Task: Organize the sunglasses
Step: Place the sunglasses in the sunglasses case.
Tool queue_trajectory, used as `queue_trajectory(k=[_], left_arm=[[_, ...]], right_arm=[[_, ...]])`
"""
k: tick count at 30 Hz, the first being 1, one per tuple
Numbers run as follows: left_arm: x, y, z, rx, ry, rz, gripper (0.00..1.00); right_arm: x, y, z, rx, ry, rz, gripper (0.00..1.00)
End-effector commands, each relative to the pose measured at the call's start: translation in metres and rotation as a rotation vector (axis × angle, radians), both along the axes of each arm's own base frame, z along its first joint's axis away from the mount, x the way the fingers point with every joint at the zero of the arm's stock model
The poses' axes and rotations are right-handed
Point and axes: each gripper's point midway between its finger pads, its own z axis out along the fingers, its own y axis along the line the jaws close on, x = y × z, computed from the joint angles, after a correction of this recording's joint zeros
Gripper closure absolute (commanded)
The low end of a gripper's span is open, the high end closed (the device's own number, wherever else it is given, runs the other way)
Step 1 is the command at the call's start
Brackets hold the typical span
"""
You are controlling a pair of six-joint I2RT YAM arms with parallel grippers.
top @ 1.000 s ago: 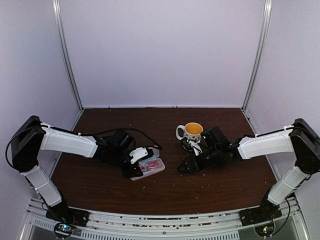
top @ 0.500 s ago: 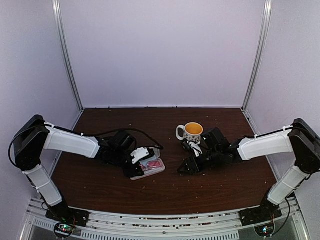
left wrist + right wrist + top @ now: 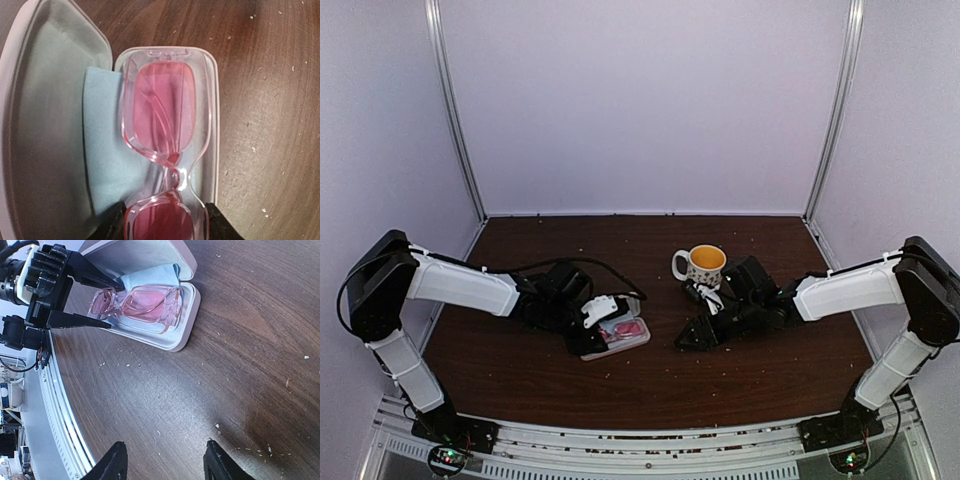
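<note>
The sunglasses (image 3: 162, 110), with a translucent pink frame and pink lenses, lie folded in the tray of the open pale case (image 3: 212, 100), on top of a light blue cloth (image 3: 102, 145). The case lid (image 3: 45, 125) lies open beside the tray. My left gripper (image 3: 164, 222) straddles one lens, and its dark fingers (image 3: 112, 225) press against both sides of the frame. The top view shows the left gripper (image 3: 610, 330) at the case (image 3: 638, 340). My right gripper (image 3: 165, 460) hovers open over bare wood, a short way from the case (image 3: 172, 340), holding nothing.
A white spotted mug (image 3: 705, 264) with a yellow inside stands just behind my right arm's wrist. Small crumbs dot the dark wooden table (image 3: 770, 360). A metal rail (image 3: 650, 440) runs along the near edge, and pale walls close off the back and sides.
The left arm has shifted slightly at the case with the sunglasses still between its fingers. The right gripper has barely moved.
</note>
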Motion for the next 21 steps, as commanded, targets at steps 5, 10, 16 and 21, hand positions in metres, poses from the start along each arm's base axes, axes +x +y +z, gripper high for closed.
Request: queue_trajectory(k=[5, 10, 16, 21], left_arm=[[0.0017, -0.0003, 0.0074, -0.032, -0.022, -0.004, 0.61], [0.0019, -0.0012, 0.0078, -0.035, -0.020, -0.004, 0.56], [0.0013, -0.0023, 0.0112, -0.045, -0.018, -0.003, 0.52], [-0.0007, -0.0023, 0.0165, -0.060, -0.019, -0.004, 0.49]], right_arm=[[0.0008, 0.0006, -0.0059, 0.005, 0.014, -0.003, 0.48], [0.0004, 0.0003, -0.0073, 0.003, 0.018, -0.004, 0.48], [0.0000, 0.0000, -0.0084, 0.002, 0.019, -0.004, 0.48], [0.0001, 0.0006, -0.0090, 0.003, 0.021, -0.003, 0.48]])
